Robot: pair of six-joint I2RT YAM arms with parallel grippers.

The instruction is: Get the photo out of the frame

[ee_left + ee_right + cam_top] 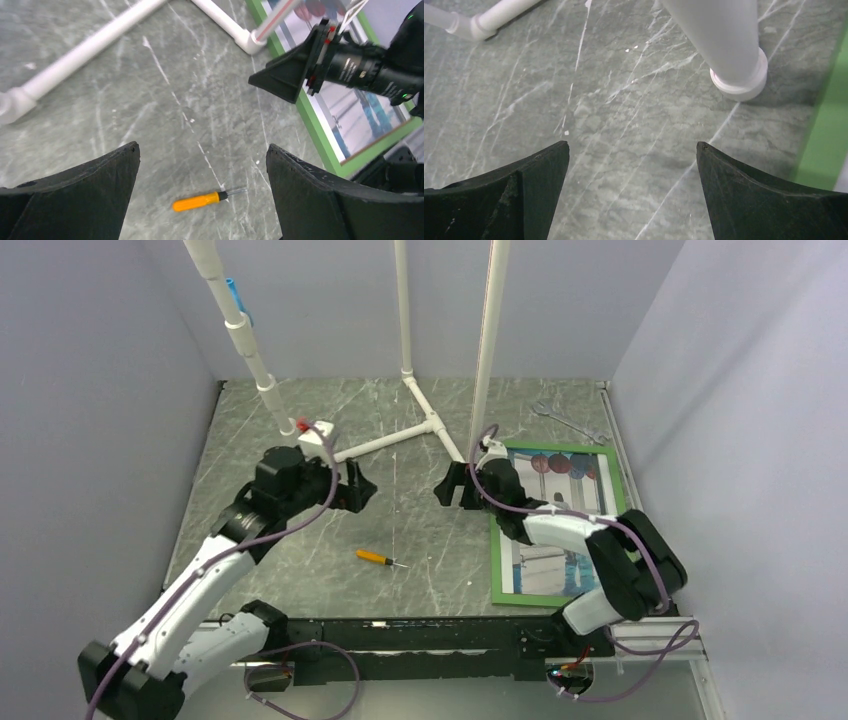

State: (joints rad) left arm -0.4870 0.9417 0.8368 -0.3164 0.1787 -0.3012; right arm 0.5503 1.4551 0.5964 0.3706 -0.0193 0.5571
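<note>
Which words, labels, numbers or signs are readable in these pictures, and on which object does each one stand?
No text can be read.
White marks on the right arm's black wrist housing: too small and blurred.
On the photo and the frame: no lettering visible.

Table [420, 530] is grey-green marble with white veins. Frame [530, 598] is bright green; photo [540, 565] is white-bordered, bluish-white with red and blue balloons. Screwdriver [375, 557] has an orange handle. Pipes [385, 445] are white, wrench [565, 420] silver. Left gripper [358, 485] and right gripper [452, 485] are black, cables [540, 510] purple, walls [100, 390] pale lilac-grey
</note>
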